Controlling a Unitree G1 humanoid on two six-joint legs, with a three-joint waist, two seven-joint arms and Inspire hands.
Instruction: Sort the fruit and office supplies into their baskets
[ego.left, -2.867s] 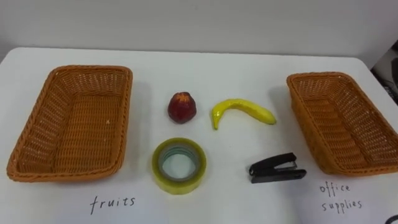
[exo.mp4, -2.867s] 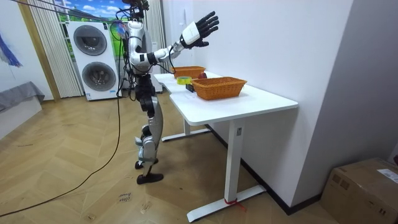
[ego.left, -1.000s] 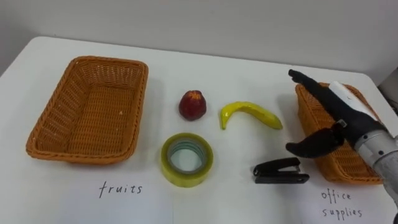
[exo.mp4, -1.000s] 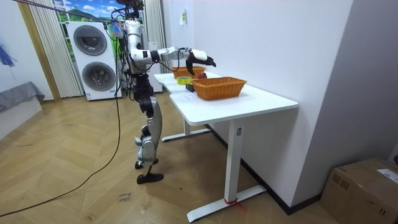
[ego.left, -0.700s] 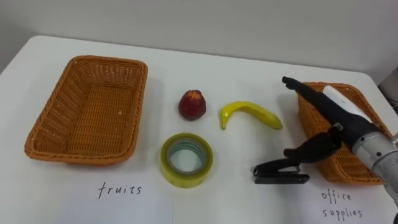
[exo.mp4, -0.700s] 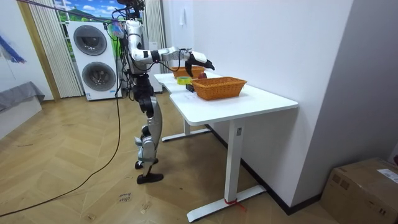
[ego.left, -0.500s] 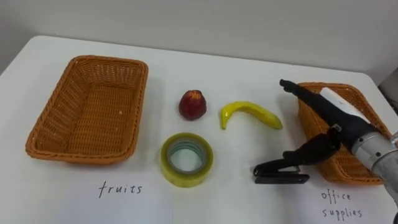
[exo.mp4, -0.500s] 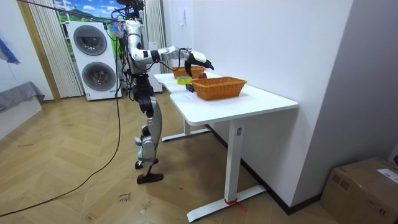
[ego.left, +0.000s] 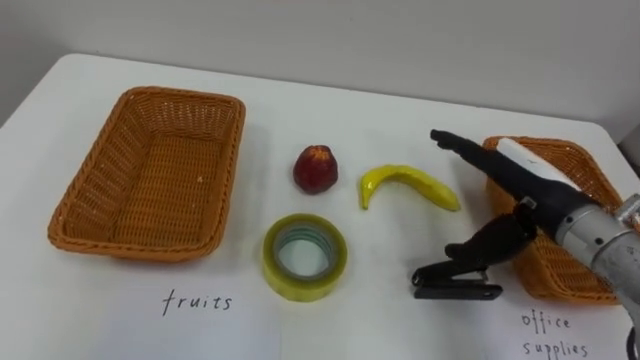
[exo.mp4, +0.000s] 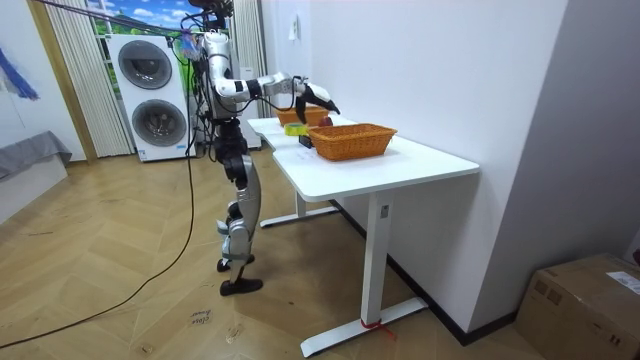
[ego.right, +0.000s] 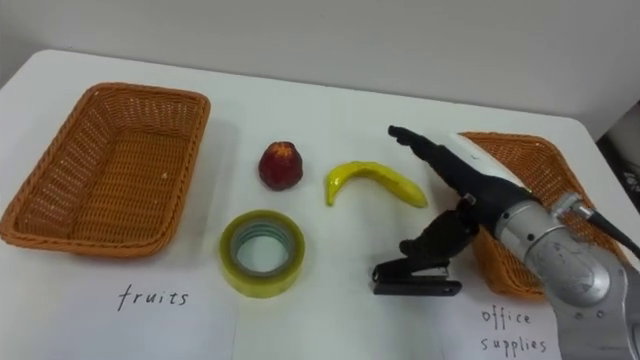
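Stapler (ego.left: 455, 281): lying flat on the white table (ego.left: 400, 325), not yet sorted.
Right hand (ego.left: 530, 195): hovering just above the stapler, open, with the fingers (ego.left: 460, 143) stretching straight out past it and the thumb (ego.left: 490, 245) reaching down to its top arm; whether the thumb is touching cannot be told.
Right basket (ego.left: 575, 170): sitting just beside the stapler on its right, empty, partly under the wrist.
Banana (ego.left: 405, 183): lying just beyond the stapler, under the outstretched fingers.
Tape roll (ego.left: 304, 257): lying to the stapler's left, apart from it.
Red fruit (ego.left: 315, 168): resting beyond the stapler and to its left, next to the banana.
Left basket (ego.left: 235, 150): standing well apart from the stapler, far to its left, empty.
Step in hand: closing in to grasp the banana, in my judgement.
Doing it well: the hand should be lowering and curling the fingers round the far side of the banana while the thumb is pressing the near side; gripping across the body, clear of the stapler, should keep it from sliding.
Change: half a second ago the fingertips were reaching less far past the stapler; about three seconds ago the hand was raised high off the table. The stapler is staying put.
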